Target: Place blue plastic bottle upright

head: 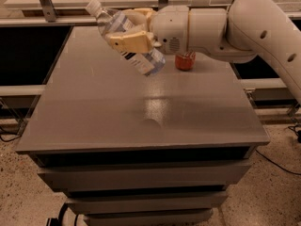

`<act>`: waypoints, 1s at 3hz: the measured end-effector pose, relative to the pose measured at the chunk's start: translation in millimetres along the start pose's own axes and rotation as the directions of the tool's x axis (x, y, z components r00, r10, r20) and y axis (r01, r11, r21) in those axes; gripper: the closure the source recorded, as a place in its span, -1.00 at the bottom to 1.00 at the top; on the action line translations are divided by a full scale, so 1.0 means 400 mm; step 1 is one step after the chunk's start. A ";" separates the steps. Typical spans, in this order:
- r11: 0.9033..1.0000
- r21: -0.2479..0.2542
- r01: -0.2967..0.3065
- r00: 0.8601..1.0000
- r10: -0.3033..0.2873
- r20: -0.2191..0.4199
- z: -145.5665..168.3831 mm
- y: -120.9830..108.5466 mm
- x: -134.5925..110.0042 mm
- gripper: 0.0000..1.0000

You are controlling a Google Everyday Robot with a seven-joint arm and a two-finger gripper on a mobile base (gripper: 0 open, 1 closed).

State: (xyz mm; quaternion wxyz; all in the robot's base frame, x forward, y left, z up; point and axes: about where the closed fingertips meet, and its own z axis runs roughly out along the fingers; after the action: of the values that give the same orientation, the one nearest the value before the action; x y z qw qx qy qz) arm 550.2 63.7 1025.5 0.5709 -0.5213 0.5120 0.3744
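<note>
The blue plastic bottle (141, 60) is clear with a white cap at its upper left end and a pale label. It is held tilted in the air above the grey table (94, 112), cap up-left, base down-right. My gripper (126, 34) is shut on the bottle around its middle, its cream fingers (129, 42) across the body. The white arm reaches in from the right.
A red Coca-Cola can (185, 61) stands on the table behind the arm, right of the bottle's base. Metal posts (44, 1) rise behind the table's back edge. Drawers (141, 178) sit under the tabletop.
</note>
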 end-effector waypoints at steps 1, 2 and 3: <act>0.999 0.010 -0.031 0.998 0.031 0.055 -0.045 0.004 0.012 1.00; 0.998 0.041 -0.053 0.995 0.050 0.087 -0.102 -0.003 0.029 1.00; 0.998 0.041 -0.053 0.995 0.050 0.087 -0.102 -0.003 0.029 1.00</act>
State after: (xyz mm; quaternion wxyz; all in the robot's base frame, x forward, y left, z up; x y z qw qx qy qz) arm 545.6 22.3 1017.3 0.5937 -0.4789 0.5080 0.4001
